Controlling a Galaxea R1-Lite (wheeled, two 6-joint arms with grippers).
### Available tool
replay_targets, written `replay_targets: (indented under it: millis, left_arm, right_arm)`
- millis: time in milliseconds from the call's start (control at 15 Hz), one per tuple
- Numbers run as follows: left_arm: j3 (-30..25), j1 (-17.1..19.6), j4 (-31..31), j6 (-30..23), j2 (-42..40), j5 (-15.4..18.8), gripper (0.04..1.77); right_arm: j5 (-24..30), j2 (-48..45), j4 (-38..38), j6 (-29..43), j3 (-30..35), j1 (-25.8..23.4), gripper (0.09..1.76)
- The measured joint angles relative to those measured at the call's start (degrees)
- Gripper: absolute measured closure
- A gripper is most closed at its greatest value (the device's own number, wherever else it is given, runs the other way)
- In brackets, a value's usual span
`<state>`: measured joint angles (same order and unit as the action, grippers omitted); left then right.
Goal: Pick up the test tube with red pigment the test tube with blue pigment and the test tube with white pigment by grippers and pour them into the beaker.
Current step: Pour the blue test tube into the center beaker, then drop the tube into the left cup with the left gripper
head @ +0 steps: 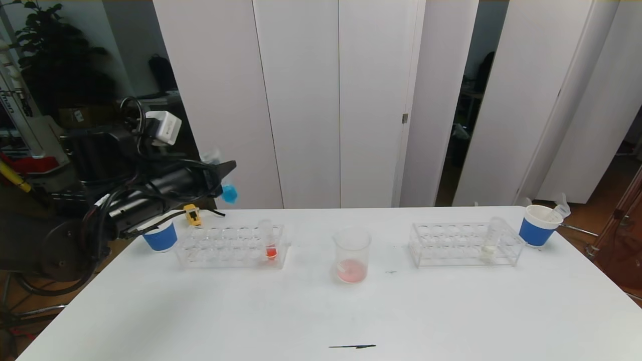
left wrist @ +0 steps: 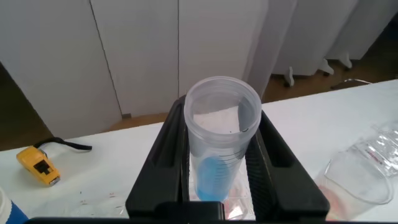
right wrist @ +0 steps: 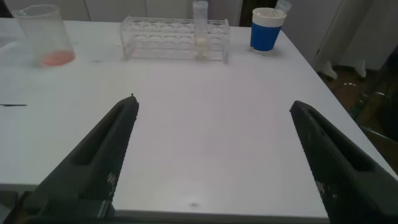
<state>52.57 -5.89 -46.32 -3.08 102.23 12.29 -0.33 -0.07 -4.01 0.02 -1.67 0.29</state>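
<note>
Nearest me, a thin dark mark (head: 352, 346) is lying on the front of the white counter (head: 321, 311). The right end effector (right wrist: 211, 158) is hanging low over the counter's right front edge, out of the head view, its fingers (right wrist: 102, 155) standing wide apart and holding nothing. Farther in, near mid-counter, the beaker (head: 352, 254) is standing upright with a little pinkish-red liquid in its bottom. On its left a clear rack (head: 231, 245) is carrying a tube of orange-red liquid (head: 269, 239); on its right a second clear rack (head: 464, 244) is holding the test tube with white pigment (head: 490, 240), upright near that rack's right end. A blue paper cup (head: 537, 225) is sitting just beyond that rack at the right edge, and another blue paper cup (head: 160, 235) at the left edge, partly hidden behind the left arm. A small yellow object (head: 192, 214) is lying at the far left. Above that corner I am seeing the left end effector (head: 223, 175) raised well off the counter, clamped on the test tube with blue pigment (left wrist: 219, 143), which is tilting, its blue liquid showing below the fingers.
</note>
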Motion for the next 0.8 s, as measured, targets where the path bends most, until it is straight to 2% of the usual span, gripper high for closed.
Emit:
replay_targets:
  millis: [333,467,800]
  left_arm:
    - [3.2,-4.8,2.2,1.2,-0.1,8.5,1.21]
    - [3.7,-5.7,2.3,5.2,0.6,11.9,1.21]
    - [6.4,-9.4,2.3,14.5,4.5,13.4,1.21]
  right_arm:
    - [0.0,0.0,0.0,0.0,0.0,0.0,0.10]
    - [0.0,0.0,0.0,0.0,0.0,0.0,0.10]
    - [0.0,0.0,0.0,0.0,0.0,0.0,0.10]
